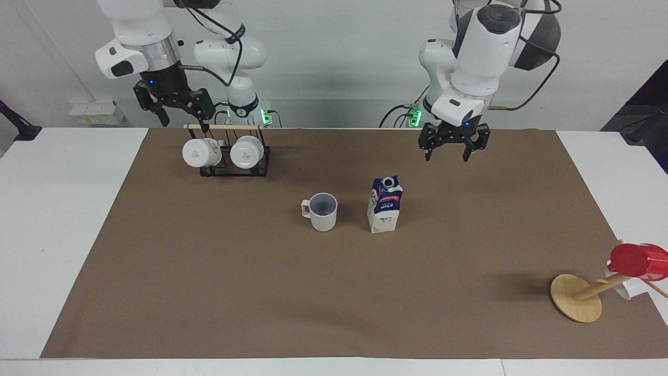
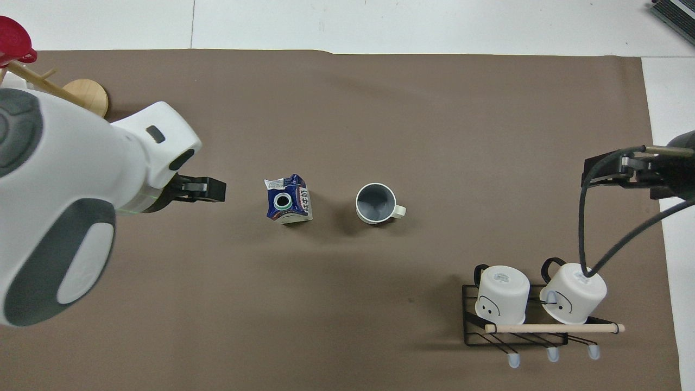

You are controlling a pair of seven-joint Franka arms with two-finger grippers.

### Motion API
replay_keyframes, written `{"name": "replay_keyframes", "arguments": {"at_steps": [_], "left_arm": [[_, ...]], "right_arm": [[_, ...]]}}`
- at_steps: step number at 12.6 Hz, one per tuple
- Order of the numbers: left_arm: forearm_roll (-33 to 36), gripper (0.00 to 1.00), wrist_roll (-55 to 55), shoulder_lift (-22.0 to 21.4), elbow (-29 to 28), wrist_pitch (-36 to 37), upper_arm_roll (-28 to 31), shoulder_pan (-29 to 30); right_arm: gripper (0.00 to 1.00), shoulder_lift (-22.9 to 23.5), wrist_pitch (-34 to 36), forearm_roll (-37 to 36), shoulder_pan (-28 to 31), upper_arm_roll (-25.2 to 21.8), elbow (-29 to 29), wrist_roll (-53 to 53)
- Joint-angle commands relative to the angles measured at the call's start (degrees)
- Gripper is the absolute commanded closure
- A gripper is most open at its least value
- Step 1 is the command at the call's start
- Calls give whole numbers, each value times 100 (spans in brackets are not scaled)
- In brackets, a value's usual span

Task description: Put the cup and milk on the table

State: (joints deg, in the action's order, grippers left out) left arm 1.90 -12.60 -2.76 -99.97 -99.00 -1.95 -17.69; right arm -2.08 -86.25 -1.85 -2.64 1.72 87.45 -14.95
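Facing view, read from one side to the other, with the milk carton (image 1: 385, 204) as landmark. Right gripper (image 1: 177, 116): raised over the black mug rack (image 1: 235, 163), which stands nearer the robots than the carton, toward the right arm's end of the table (image 1: 62, 209); its fingers are spread and hold nothing. Two white mugs (image 1: 199, 152) hang bottom-out on the rack under a wooden rod. Cup (image 1: 323, 211): off-white, grey-blue inside, thin pinkish rim, small handle turned away from the carton; upright on the brown mat (image 1: 261, 292), just beside the carton and apart from it. Milk carton: gable top, dark blue above, white below, printed label, round white cap; upright on the mat near its middle, touched by nothing. Left gripper (image 1: 447, 153): up in the air over bare mat, fingers apart and empty, well clear of the carton toward the left arm's end. Wooden mug tree (image 1: 576, 304): upright at the mat's corner, farther from the robots than the carton, carrying a red cup (image 1: 637, 261). Wide bare mat surrounds cup and carton on every side; white table borders the mat at both ends
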Motion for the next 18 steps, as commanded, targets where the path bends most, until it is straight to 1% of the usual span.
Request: {"name": "replay_keyframes", "arguments": {"at_steps": [1, 2, 4, 8, 11, 12, 18], "left_arm": [[48, 0, 616, -303, 83, 529, -42, 476], [48, 0, 758, -374, 83, 670, -25, 617], [39, 0, 794, -392, 92, 715, -34, 854], [39, 0, 794, -392, 267, 838, 63, 882], [39, 0, 803, -383, 540, 970, 142, 899], [39, 0, 803, -383, 558, 970, 142, 1038], [39, 0, 1163, -383, 567, 1049, 177, 1233]], "right_arm": [[0, -12, 12, 105, 71, 12, 0, 176], [0, -12, 12, 105, 71, 21, 0, 176], [0, -12, 12, 105, 71, 21, 0, 176], [0, -12, 12, 105, 71, 21, 0, 176], [0, -12, 12, 105, 71, 21, 9, 176], [0, -12, 12, 105, 71, 12, 9, 176], [0, -12, 12, 105, 71, 12, 9, 185]]}}
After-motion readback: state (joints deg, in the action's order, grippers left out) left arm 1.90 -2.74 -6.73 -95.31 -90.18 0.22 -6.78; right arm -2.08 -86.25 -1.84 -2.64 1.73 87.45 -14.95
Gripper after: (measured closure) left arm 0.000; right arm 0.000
